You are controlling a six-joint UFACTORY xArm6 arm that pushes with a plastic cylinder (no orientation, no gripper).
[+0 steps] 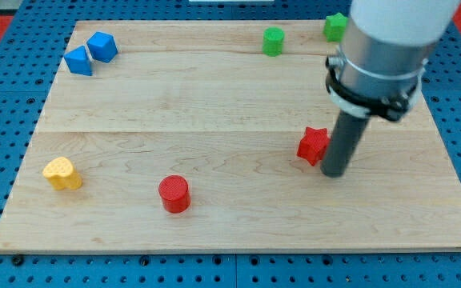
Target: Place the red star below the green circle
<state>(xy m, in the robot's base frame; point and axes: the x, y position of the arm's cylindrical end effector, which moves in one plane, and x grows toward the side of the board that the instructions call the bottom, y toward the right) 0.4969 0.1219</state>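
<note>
The red star (312, 146) lies on the wooden board at the view's right of centre. My tip (334, 173) rests on the board just to the star's right and slightly below it, touching or nearly touching it. The green circle (273, 41) stands near the view's top, above and left of the star. The arm's grey and white body hides part of the board's upper right.
A green star (335, 27) sits at the view's top right, partly behind the arm. Two blue blocks (90, 54) lie together at the top left. A yellow heart (62, 173) is at the left and a red cylinder (174, 194) at the bottom centre.
</note>
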